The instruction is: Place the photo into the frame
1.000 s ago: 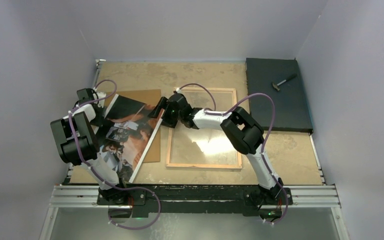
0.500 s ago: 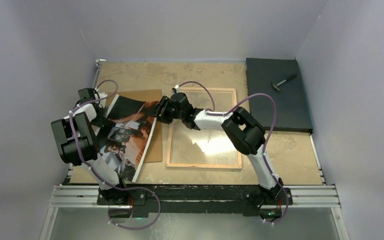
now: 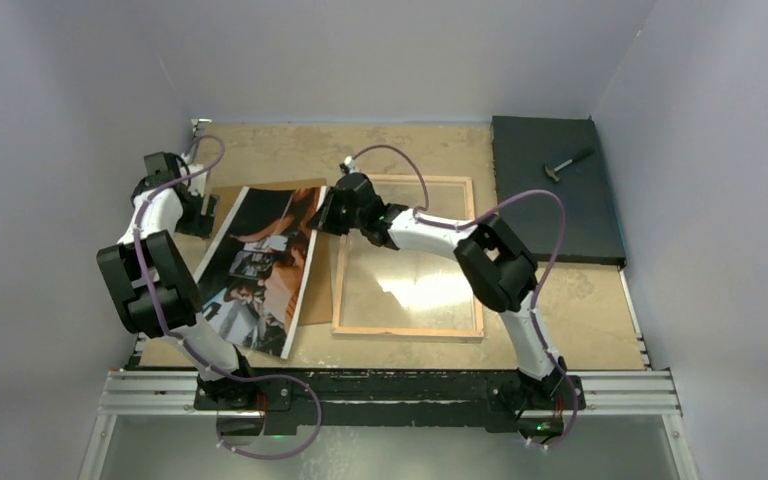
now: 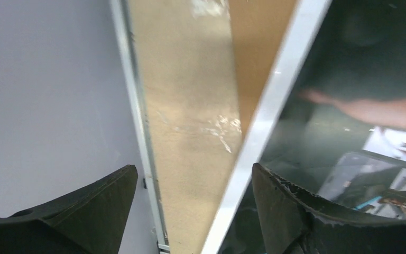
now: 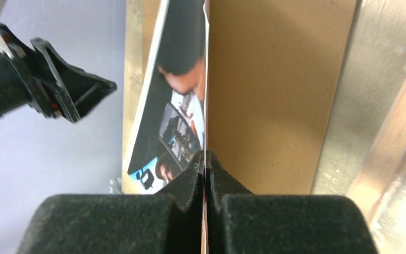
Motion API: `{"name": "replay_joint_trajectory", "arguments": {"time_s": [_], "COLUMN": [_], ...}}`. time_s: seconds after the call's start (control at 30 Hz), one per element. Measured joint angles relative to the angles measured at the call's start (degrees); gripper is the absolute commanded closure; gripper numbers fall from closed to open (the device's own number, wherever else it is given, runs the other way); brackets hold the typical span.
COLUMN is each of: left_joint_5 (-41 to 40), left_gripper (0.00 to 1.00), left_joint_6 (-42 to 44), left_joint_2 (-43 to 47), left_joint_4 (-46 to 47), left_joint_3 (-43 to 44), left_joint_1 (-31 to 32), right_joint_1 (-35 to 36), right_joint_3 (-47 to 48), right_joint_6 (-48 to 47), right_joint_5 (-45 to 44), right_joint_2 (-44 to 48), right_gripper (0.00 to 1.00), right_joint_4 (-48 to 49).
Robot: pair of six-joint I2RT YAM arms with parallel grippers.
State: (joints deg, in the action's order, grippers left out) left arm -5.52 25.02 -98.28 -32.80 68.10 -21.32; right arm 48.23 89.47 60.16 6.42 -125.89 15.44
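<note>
The photo [image 3: 260, 265], a dark and orange print with a white border, lies tilted on the brown backing board [image 3: 282, 189] at the table's left. My right gripper [image 3: 324, 216] is shut on the photo's upper right edge; in the right wrist view the print's thin edge [image 5: 205, 79] runs up from between the pressed pads. My left gripper [image 3: 196, 211] stands open beside the photo's far left corner. In the left wrist view the white border [image 4: 275, 100] crosses between the spread fingers [image 4: 280, 206], touching neither. The frame [image 3: 407, 331] lies flat mid-table, to the right of the photo.
A black slab [image 3: 555, 190] with a small hammer [image 3: 568, 165] on it fills the far right corner. Pale walls close in the table on three sides. A metal rail [image 3: 390, 390] with both arm bases runs along the near edge.
My right gripper has shut on the photo's edge. My left gripper has opened wider and risen a little. The photo has settled flatter and shifted right.
</note>
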Motion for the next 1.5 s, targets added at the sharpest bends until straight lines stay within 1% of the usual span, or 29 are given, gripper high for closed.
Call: {"name": "replay_joint_trajectory", "arguments": {"time_s": [0.07, 0.1, 0.2, 0.3, 0.37, 0.43, 0.53, 0.63, 0.7, 0.8, 0.9, 1.0, 1.13, 1.23, 1.37, 1.47, 1.5], "left_joint_5": [0.1, 0.2, 1.1, 2.4, 3.2, 3.9, 4.9, 5.5, 5.7, 6.0, 6.4, 6.5, 6.8, 6.9, 6.9, 6.8, 6.8], "left_gripper": [0.1, 0.08, 0.06, 0.04, 0.03, 0.03, 0.03, 0.03, 0.03, 0.03, 0.03, 0.03, 0.03, 0.03, 0.03, 0.03, 0.03], "left_joint_6": [-0.8, -1.3, -2.5, -3.6, -4.3, -4.9, -5.3, -5.9, -6.0, -6.0, -6.0, -6.0, -6.0, -6.0, -5.9, -5.9, -5.9], "left_joint_2": [0.3, 0.6, 1.6, 2.7, 3.2, 3.4, 3.4, 3.4, 3.5, 3.8, 4.4, 5.0, 5.3, 5.4, 5.8, 6.1, 6.3], "left_joint_4": [-1.9, -2.9, -5.5, -7.3, -8.2, -9.2, -10.7, -11.5, -11.9, -12.0, -12.3, -12.5, -12.7, -12.6, -12.7, -12.7, -12.6], "left_joint_3": [3.9, 5.8, 11.1, 14.7, 15.7, 15.8, 15.8, 15.8, 15.6, 15.4, 15.0, 14.6, 14.5, 14.2, 12.8, 12.1, 11.8], "left_joint_1": [0.0, 0.0, 0.0, 0.0, 0.0, 0.0, 0.1, 0.3, 0.5, 0.7, 0.9, 0.8, 0.8, 0.8, 0.8, 0.8, 0.8], "right_joint_1": [-0.4, -0.5, -1.6, -2.6, -3.0, -2.8, 0.9, 8.0, 12.6, 17.8, 21.1, 22.9, 23.8, 23.4, 21.8, 19.4, 18.6], "right_joint_3": [0.9, 1.2, 4.1, 10.4, 13.9, 14.8, 14.4, 14.0, 14.0, 12.9, 12.5, 12.5, 13.2, 16.2, 22.3, 26.0, 26.7], "right_joint_6": [-4.3, -6.4, -14.4, -24.1, -30.5, -36.6, -44.8, -50.6, -52.3, -53.1, -51.3, -47.4, -40.4, -36.1, -31.9, -28.8, -27.7], "right_joint_5": [-1.7, -2.7, -6.1, -10.7, -14.5, -17.9, -23.3, -28.5, -33.1, -41.8, -48.9, -51.8, -51.1, -49.4, -45.4, -41.1, -39.8], "right_joint_2": [3.0, 4.9, 12.1, 20.2, 25.9, 32.6, 40.7, 44.0, 43.3, 39.2, 30.3, 21.5, 14.6, 12.0, 8.8, 5.7, 4.7], "right_gripper": [1.0, 1.0, 1.0, 1.0, 1.0, 1.0, 1.0, 1.0, 1.0, 1.0, 1.0, 1.0, 1.0, 1.0, 1.0, 1.0, 0.96], "right_joint_4": [-3.5, -4.9, -9.7, -14.6, -16.5, -17.2, -18.6, -21.6, -24.9, -31.6, -41.3, -50.6, -60.0, -62.5, -60.8, -57.7, -57.0]}}
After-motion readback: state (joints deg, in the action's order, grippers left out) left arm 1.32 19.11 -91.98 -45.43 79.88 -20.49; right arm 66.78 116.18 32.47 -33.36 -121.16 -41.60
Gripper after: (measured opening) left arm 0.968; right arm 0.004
